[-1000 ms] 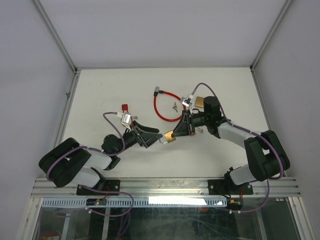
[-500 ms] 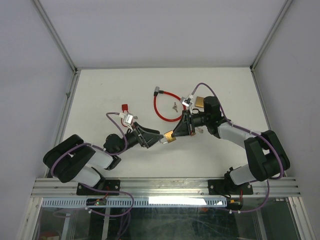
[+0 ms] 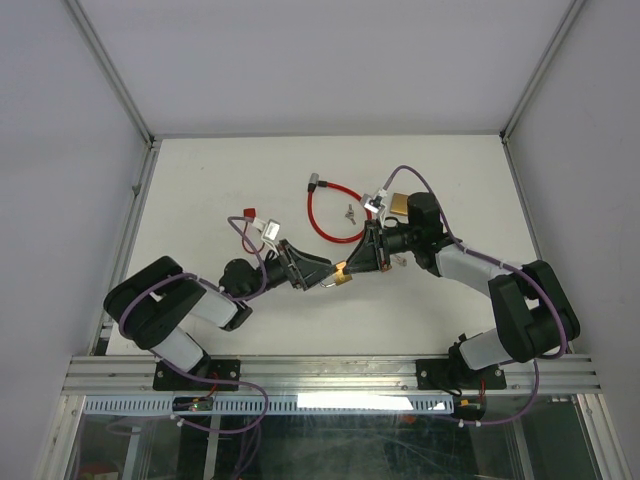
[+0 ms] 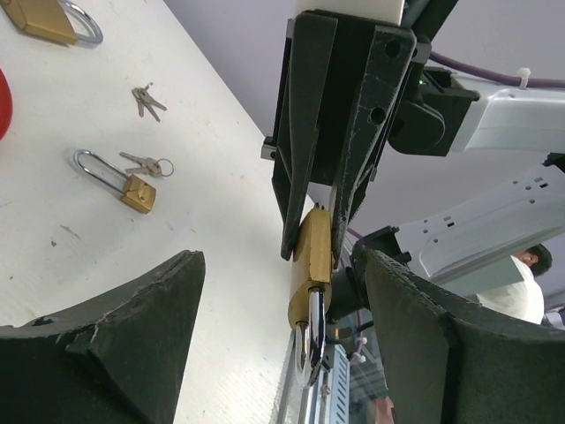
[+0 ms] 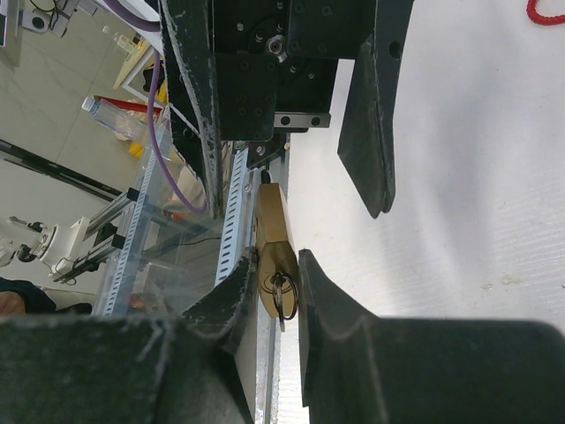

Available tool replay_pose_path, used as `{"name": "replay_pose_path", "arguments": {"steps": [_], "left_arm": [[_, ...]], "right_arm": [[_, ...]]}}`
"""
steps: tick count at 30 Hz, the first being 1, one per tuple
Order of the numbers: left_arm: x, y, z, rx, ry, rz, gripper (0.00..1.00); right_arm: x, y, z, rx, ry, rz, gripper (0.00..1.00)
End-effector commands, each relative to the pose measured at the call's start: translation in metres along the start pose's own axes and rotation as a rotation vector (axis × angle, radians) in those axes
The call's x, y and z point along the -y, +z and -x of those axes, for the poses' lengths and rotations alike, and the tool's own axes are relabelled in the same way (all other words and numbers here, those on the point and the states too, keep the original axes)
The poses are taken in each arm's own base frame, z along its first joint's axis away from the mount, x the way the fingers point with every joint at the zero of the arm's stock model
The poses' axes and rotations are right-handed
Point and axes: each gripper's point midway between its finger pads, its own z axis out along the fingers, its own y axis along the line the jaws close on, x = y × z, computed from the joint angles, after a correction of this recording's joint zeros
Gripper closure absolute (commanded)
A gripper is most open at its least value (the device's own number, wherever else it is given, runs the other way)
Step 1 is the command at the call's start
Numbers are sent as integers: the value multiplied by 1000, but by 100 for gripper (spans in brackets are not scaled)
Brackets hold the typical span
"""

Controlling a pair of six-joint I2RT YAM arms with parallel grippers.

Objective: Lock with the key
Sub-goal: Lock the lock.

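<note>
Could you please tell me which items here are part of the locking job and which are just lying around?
In the job: held padlock with key ring hanging from it, right gripper shut on it, open left gripper beside it.
Lying about: red cable lock, small padlock, loose keys, another brass padlock.

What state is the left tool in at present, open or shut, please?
Open. The left tool has its fingers wide apart on either side of the padlock, which the right tool clamps.
</note>
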Motion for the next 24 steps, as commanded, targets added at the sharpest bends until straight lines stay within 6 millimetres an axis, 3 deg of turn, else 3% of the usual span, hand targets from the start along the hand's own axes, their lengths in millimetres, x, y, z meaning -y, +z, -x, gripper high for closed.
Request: {"name": "replay_pose_path", "arguments": {"steps": [1, 6, 12, 19, 21, 24], "left_arm": [[38, 10, 15, 38, 54, -177, 28], [39, 4, 7, 5, 76, -183, 33], [33, 14, -3, -86, 83, -162, 47], [33, 17, -5, -102, 82, -174, 91], [30, 14, -4, -96, 88, -164, 100], [31, 5, 2, -79, 111, -162, 100]], "right_arm": [[-11, -2, 25, 17, -91, 36, 100], [-9, -5, 27, 26, -85, 27, 100], [-8, -5, 27, 28, -82, 23, 100], [-7, -5, 26, 26, -78, 24, 100], [-7, -5, 27, 24, -85, 27, 92], [-6, -9, 30, 15, -101, 18, 64]]}}
